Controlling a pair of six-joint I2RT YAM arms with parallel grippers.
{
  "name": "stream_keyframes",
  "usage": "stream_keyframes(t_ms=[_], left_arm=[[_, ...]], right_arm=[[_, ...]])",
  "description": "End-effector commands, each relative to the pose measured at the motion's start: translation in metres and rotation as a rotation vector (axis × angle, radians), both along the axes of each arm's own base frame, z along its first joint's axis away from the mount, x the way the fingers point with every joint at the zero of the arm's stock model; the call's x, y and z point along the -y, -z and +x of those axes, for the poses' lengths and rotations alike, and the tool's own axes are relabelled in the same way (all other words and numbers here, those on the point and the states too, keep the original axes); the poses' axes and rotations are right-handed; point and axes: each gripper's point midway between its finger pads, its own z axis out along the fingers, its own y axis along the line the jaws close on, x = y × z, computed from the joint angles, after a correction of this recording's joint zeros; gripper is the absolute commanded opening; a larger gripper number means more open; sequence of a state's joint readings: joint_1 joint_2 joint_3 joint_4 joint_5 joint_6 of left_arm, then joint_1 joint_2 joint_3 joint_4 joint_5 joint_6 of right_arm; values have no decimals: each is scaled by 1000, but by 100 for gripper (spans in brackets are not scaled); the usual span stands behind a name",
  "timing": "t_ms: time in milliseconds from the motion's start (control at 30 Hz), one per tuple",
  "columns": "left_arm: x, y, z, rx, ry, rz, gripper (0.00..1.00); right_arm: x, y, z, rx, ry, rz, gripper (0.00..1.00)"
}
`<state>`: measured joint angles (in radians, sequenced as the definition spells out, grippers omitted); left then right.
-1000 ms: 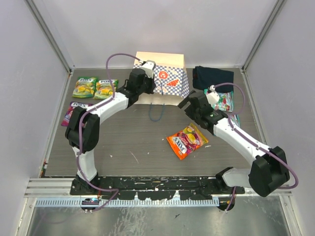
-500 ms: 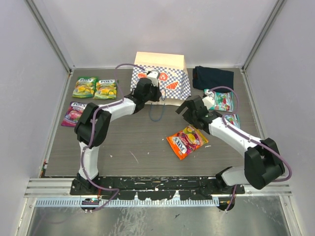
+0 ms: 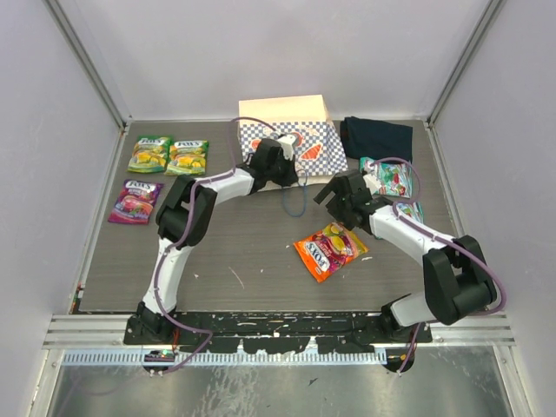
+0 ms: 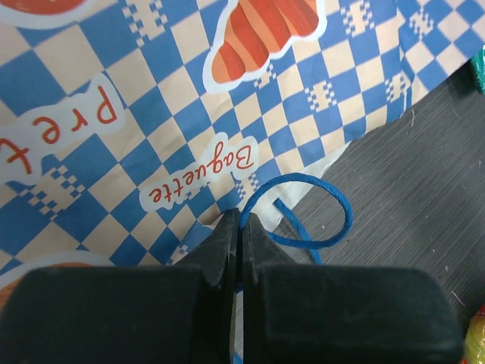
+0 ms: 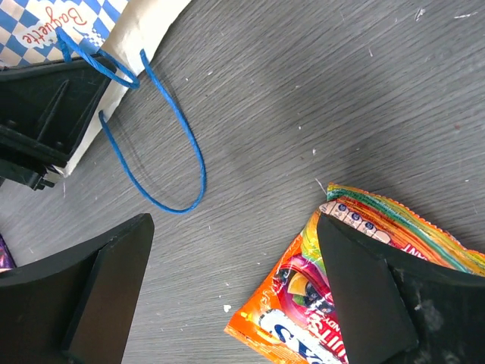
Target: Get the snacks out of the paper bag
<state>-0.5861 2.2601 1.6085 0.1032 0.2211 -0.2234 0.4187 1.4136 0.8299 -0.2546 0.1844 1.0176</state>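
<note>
A lab-style robot cell: plain white panel walls (image 3: 287, 52), aluminium frame rails (image 3: 87, 62), dark wood-grain table (image 3: 252, 248).

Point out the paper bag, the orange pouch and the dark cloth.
paper bag (image 3: 326, 143), top view, checkered front.
orange pouch (image 3: 330, 250), top view, its middle.
dark cloth (image 3: 375, 137), top view, its middle.

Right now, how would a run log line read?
left gripper: shut on bag | right gripper: open near orange pouch
</note>
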Motion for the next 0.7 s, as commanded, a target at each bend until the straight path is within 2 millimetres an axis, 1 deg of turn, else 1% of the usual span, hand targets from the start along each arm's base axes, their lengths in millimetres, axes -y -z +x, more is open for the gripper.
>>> stream_keyframes(t_ms=[0,33,100,200,267,367,400,467,500,567,667], left_arm=[[13,-17,3,18,92,-2,0],[14,-21,4,20,96,-2,0],[14,-34,10,31,99,-15,0],[13,-58,14,69,92,-34,0],[11,-76,15,97,80,-43,0],[6,-106,17,150,41,-56,0],[2,-119,18,173,21,-62,0],[-2,-137,18,202,-2,-73,0],[-4,-145,17,209,-14,-75,0],[-6,-159,14,219,-19,-82,0],[-10,-175,10,225,-39,-85,0]], right_arm=[[-6,-6,9,35,-38,53,95],[-5,-5,9,34,-39,57,95],[-6,-5,10,34,-45,59,95],[-6,-2,9,27,-44,65,95],[-11,-1,7,24,-45,99,93],[-32,-5,1,72,-59,214,90],[-41,-9,-1,101,-61,256,90],[-59,-16,-5,152,-72,326,88],[-69,-23,-3,181,-71,363,87],[-82,-30,0,216,-67,410,86],[-89,-39,11,274,-17,483,84]])
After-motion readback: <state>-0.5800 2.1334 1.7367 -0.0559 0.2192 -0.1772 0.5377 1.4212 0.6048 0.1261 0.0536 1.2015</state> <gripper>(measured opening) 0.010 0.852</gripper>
